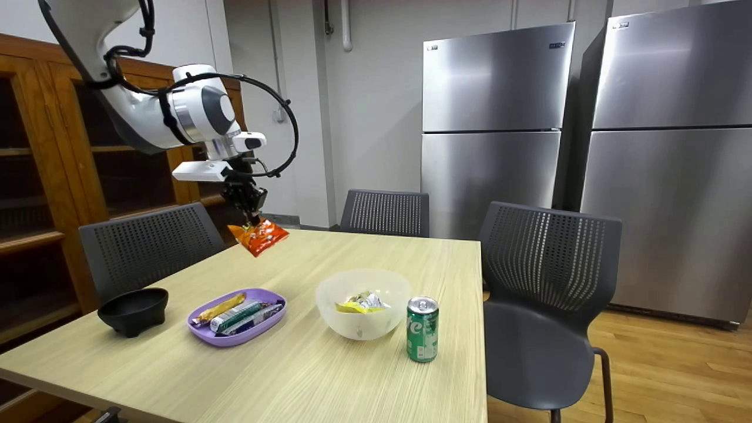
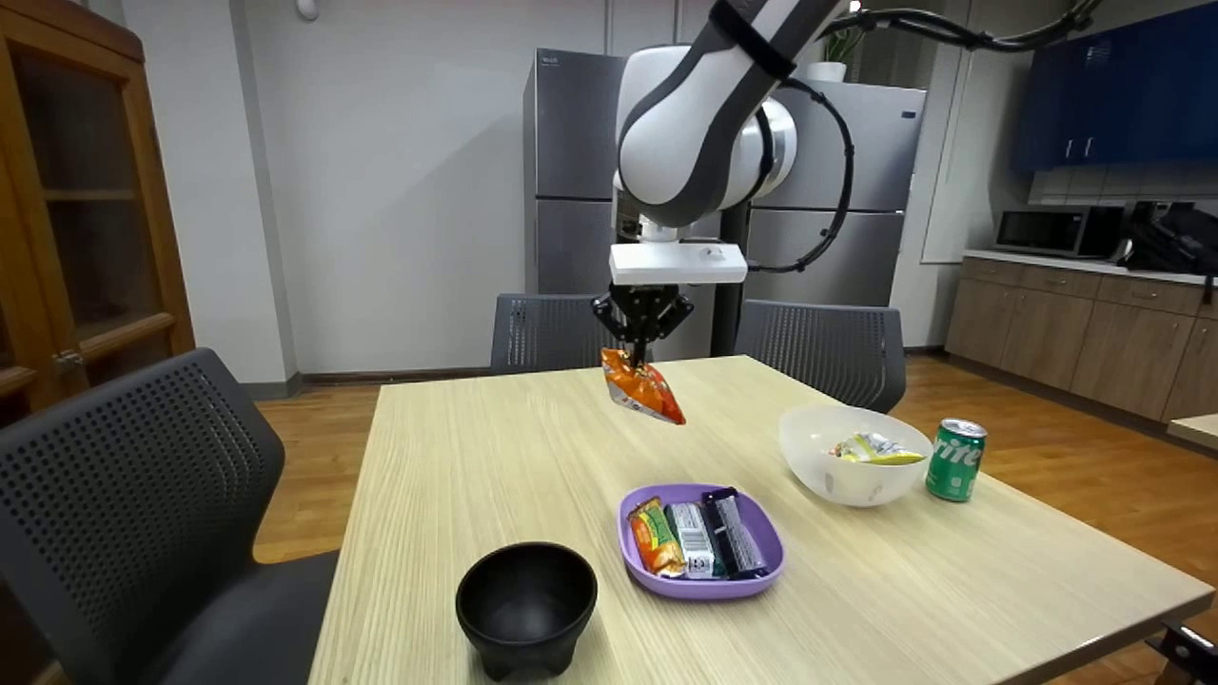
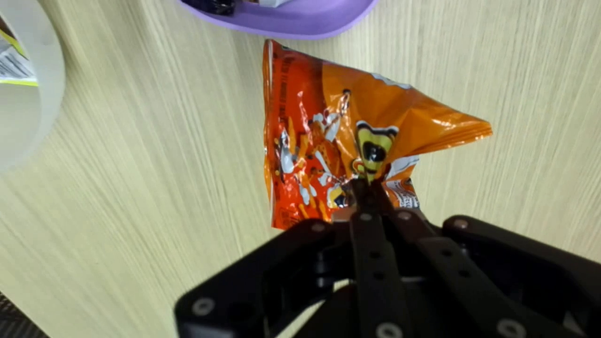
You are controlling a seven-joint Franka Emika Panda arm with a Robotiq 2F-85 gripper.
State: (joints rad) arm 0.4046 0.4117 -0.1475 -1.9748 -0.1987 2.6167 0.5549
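Fingers [image 3: 364, 195] pinching an orange bag [image 3: 314, 136] are suspended above a pale wood-grained table [image 1: 311, 370] bordered by dark chairs [image 1: 546, 258], before far silvery refrigerators [image 1: 496, 85].

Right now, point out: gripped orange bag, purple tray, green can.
Orange bag [image 3: 340, 134], in the wrist view: printed face.
Purple tray [image 2: 709, 590], in an exterior view: near outer wall.
Green can [image 1: 422, 331], in an exterior view: side.
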